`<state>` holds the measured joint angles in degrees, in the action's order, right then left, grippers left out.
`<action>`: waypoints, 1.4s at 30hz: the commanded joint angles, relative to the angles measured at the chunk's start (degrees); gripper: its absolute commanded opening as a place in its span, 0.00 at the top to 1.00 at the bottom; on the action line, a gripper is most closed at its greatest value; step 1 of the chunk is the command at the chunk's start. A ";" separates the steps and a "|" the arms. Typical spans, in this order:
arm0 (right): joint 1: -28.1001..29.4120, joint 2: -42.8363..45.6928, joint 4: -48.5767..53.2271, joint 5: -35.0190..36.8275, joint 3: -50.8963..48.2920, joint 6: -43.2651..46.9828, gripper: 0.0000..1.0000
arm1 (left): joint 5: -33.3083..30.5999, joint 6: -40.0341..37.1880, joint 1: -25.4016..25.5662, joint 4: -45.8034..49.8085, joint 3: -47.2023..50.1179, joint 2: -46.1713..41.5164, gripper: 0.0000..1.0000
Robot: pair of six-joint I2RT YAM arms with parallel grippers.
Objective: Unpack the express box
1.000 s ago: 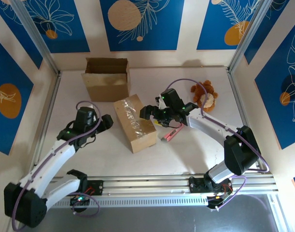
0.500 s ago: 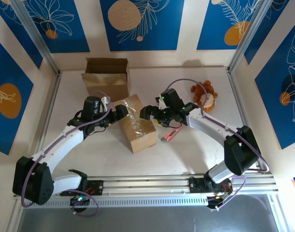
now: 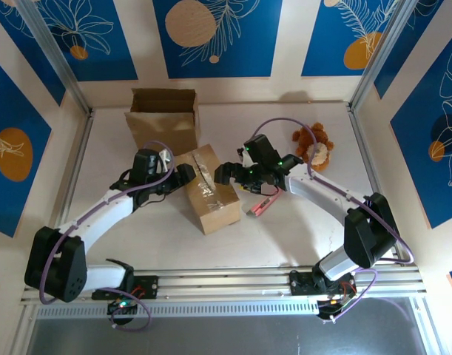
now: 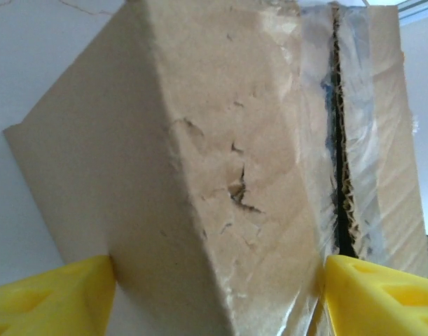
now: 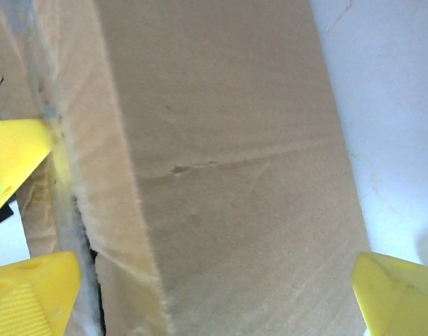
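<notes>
Across the counter [image 3: 299, 229] the express box [image 3: 207, 188] lies far-left to near-right. Our left tool [image 3: 183, 171] straddles its far end, grip unclear to us, and our right tool [image 3: 237, 180], spread wide, brackets its flank.

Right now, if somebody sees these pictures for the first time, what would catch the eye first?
First, the taped cardboard box lying mid-table, with the left end effector and the right end effector at its two sides, their yellow fingers straddling its edges. Behind it stands an open brown carton, and a brown plush toy sits at the far right.
</notes>
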<state>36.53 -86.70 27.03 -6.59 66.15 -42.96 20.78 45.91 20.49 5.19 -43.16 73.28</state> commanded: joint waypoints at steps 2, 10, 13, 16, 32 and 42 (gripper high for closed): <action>3.76 -1.19 11.02 9.21 9.64 9.30 0.01 | -0.35 -0.16 0.03 -1.50 1.10 0.90 0.31; 12.69 -14.18 29.67 30.92 29.18 17.28 0.01 | 0.49 1.29 0.09 -4.18 2.02 1.70 0.31; 14.71 -18.94 33.55 36.93 34.15 17.56 0.01 | 0.66 1.35 0.07 -4.40 2.11 1.75 0.31; 15.71 -22.19 35.65 39.89 37.27 16.91 0.01 | 0.76 1.29 0.08 -4.23 2.02 1.65 0.30; 16.50 -27.75 37.93 54.27 40.80 15.76 0.08 | 2.85 1.03 0.11 -5.38 2.37 4.47 0.28; 17.02 -28.10 41.89 64.31 48.46 16.74 0.28 | 3.64 -2.59 0.13 -1.21 2.19 7.44 0.26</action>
<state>54.43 -115.39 66.37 48.23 111.20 -26.30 22.94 46.33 20.49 -2.79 -41.95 78.59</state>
